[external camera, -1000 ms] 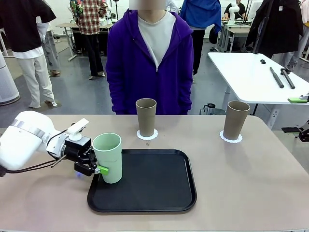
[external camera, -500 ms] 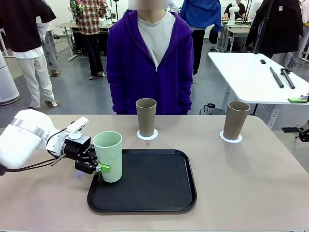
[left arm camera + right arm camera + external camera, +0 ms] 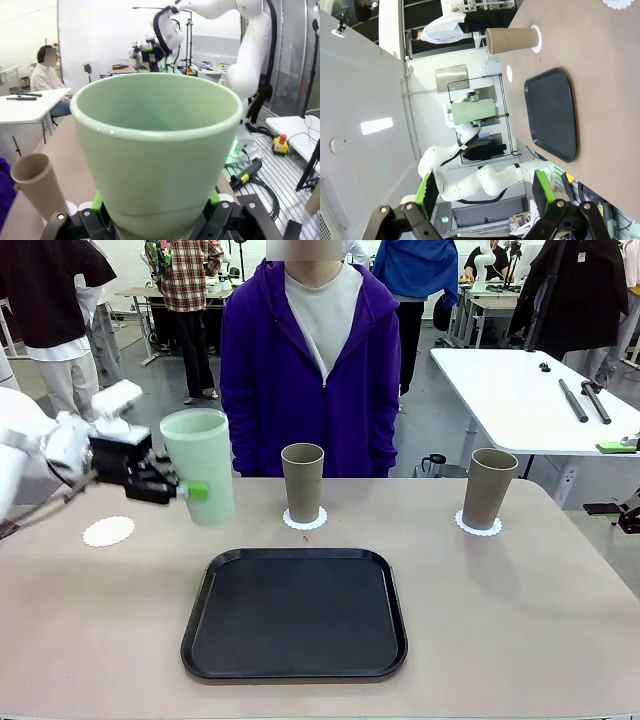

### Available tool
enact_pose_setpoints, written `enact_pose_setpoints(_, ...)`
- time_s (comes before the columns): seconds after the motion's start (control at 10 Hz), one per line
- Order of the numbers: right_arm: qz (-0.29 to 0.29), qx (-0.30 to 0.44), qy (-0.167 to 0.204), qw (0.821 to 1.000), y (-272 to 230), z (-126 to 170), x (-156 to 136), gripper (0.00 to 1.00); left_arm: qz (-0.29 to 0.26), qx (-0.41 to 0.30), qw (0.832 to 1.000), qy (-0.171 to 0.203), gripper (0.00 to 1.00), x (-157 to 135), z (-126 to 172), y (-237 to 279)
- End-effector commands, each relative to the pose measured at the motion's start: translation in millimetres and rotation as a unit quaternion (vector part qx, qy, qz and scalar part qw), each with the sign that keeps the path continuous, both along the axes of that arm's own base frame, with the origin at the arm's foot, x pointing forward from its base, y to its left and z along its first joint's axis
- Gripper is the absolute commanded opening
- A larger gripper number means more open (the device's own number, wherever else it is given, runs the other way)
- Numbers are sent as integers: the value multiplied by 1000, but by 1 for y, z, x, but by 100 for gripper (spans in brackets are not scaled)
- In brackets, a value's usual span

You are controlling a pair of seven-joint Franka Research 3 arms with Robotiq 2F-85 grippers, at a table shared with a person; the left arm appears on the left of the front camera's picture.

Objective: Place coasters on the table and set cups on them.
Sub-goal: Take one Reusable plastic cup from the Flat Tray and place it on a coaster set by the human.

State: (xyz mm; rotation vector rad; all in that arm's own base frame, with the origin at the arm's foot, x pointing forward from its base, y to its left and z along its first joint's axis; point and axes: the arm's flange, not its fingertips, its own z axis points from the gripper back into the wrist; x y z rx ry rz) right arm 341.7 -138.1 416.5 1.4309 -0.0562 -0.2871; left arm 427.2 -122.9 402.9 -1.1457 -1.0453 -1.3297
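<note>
From the front, the left arm reaches in from the left edge, its wrist roughly level, and the left gripper (image 3: 186,490) clamps the mint green cup (image 3: 200,466) near its base. The cup is in the air, upright with a slight tilt, above the far left part of the table (image 3: 520,610). Just left of it and below, a bare coaster (image 3: 108,531) lies flat on the tabletop. Two tan cups stand on coasters along the far edge: the middle cup (image 3: 302,483) in front of the person in the purple jacket (image 3: 310,370), and the right cup (image 3: 488,488) near the far right corner. The black tray (image 3: 295,615) sits on the near middle of the table.

In the left wrist view, the mint green cup (image 3: 157,150) rises between the green pads (image 3: 214,197), which press on its lower wall at both sides. A tan cup (image 3: 37,185) stands on the tabletop at lower left.

In the right wrist view, the right gripper (image 3: 485,192) hangs well above the table with its fingers spread wide and nothing between them. The view is rolled sideways: the tray (image 3: 552,115), a tan cup (image 3: 512,40) on its coaster, and the bare coaster (image 3: 509,73) show beyond, with the left arm (image 3: 470,175) holding the mint green cup (image 3: 470,111)
</note>
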Motion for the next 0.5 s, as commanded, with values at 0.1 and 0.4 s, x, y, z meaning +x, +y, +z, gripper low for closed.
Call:
enact_pose_setpoints(0.1,3,3,-2,1000,-1,1,1,100,29,37,999,14,17,-2,56,-1)
enact_pose_setpoints(0.4,3,3,-2,1000,-1,1,1,100,25,15,1000,1,17,-3,55,4)
